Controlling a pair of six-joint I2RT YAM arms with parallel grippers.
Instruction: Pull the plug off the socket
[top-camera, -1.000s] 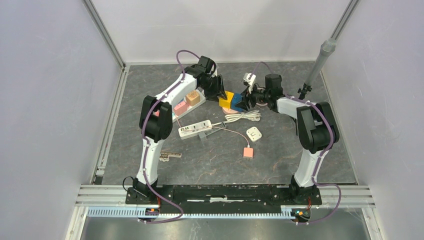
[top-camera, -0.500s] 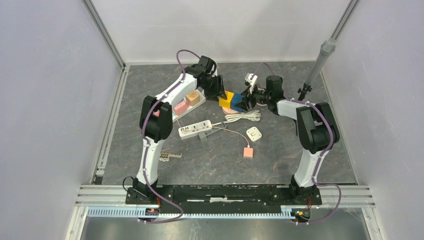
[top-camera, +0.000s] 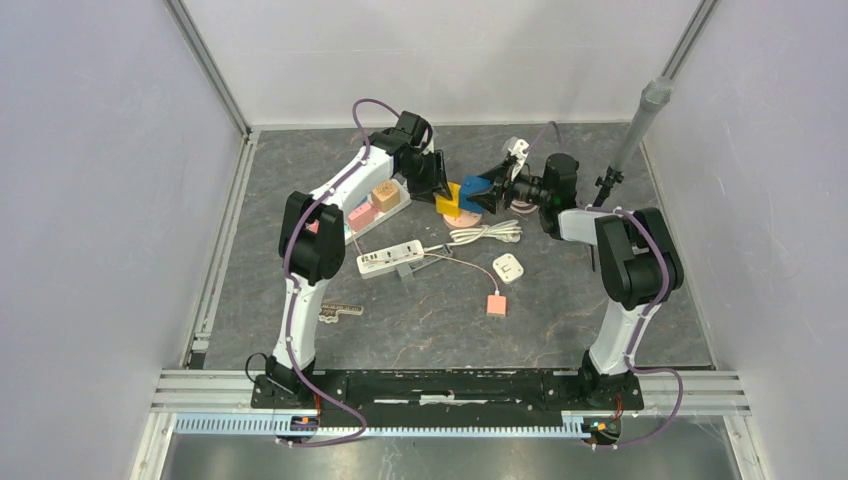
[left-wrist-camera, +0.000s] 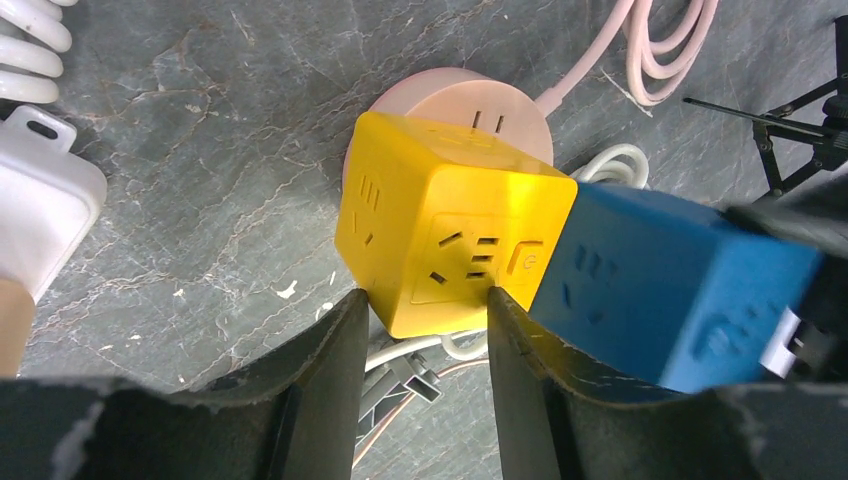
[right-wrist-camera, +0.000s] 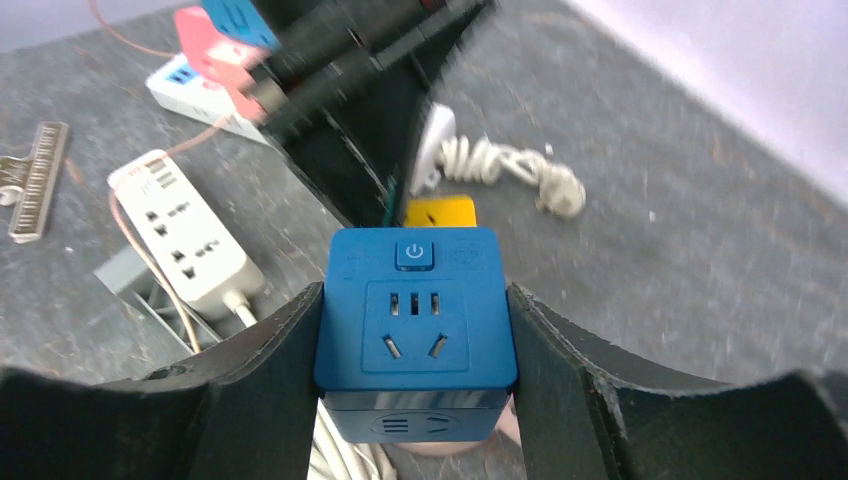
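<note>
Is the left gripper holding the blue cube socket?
No: the left gripper closes on the yellow cube socket, while the blue cube socket sits between the fingers of the right gripper.

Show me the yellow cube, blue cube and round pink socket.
yellow plastic cube socket (left-wrist-camera: 450, 240), left wrist view, outlet face
blue plastic cube socket (right-wrist-camera: 415, 310), right wrist view, outlet face
round pink socket (left-wrist-camera: 450, 97), left wrist view, top

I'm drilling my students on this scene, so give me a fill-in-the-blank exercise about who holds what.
1. The yellow cube is gripped by the ____.
2. The blue cube is gripped by the ____.
3. The round socket partly hidden by the yellow cube is coloured ____.
Missing: left hand; right hand; pink.
</note>
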